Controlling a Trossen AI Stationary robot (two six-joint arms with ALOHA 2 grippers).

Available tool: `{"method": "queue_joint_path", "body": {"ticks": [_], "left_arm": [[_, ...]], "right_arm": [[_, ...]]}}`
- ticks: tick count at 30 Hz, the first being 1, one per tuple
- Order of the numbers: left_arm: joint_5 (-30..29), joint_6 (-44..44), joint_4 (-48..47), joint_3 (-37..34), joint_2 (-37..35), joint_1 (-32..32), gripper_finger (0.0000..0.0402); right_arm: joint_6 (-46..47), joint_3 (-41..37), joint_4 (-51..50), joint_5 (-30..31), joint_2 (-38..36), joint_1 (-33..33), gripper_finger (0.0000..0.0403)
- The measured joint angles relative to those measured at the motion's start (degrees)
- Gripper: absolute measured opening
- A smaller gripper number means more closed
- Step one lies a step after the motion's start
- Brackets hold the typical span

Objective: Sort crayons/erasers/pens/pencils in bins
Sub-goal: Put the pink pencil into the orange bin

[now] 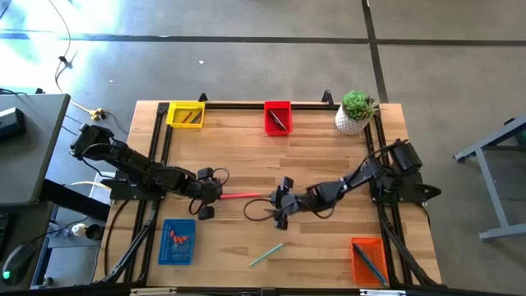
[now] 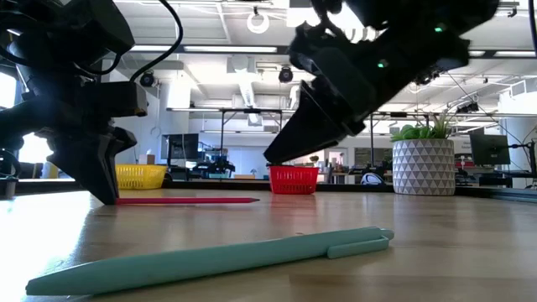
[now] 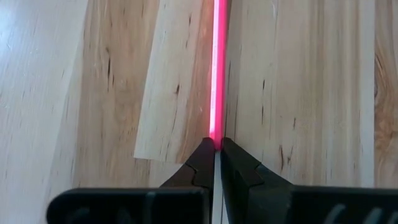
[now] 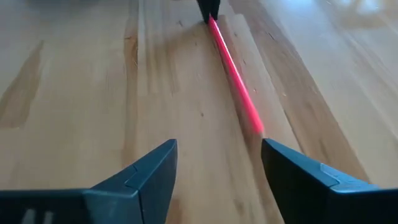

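The left hand (image 1: 215,195) is pinched shut on one end of the thin red pencil (image 1: 240,196), which lies flat on the pale wooden plank surface (image 1: 246,156). The right hand (image 1: 274,208) is held spread near the pencil's far end. The yellow mesh bin (image 1: 186,114) and red mesh bin (image 1: 278,117) are placed at the far edge. Grey concrete floor (image 1: 246,57) surrounds the surface.
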Motion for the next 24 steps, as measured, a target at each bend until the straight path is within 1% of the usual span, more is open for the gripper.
{"method": "queue_joint_path", "body": {"ticks": [6,8,13,19,22,24], "left_arm": [[-0.3,1.4,0.6,-0.1,0.1,0.0,0.0],[-0.5,1.6,0.8,-0.1,0.1,0.0,0.0],[-0.7,2.5,1.7,-0.2,0.2,0.0,0.0],[-0.8,2.5,2.0,-0.2,0.3,0.0,0.0],[-0.9,2.5,2.1,-0.2,0.3,0.0,0.0],[-0.9,2.5,2.1,-0.2,0.3,0.0,0.0]], "right_arm": [[-6.6,0.3,-0.4,-6.6,0.1,-5.2,0.0231],[-7.9,0.3,0.7,-9.0,1.0,-6.4,0.0232],[-9.3,0.3,5.0,-12.4,5.3,-8.2,0.0232],[-10.3,0.3,10.7,-10.3,9.2,-9.3,0.0232],[-10.1,0.2,10.7,-11.4,9.5,-10.2,0.0225],[-9.9,0.2,11.0,-13.3,9.7,-10.8,0.021]]}}
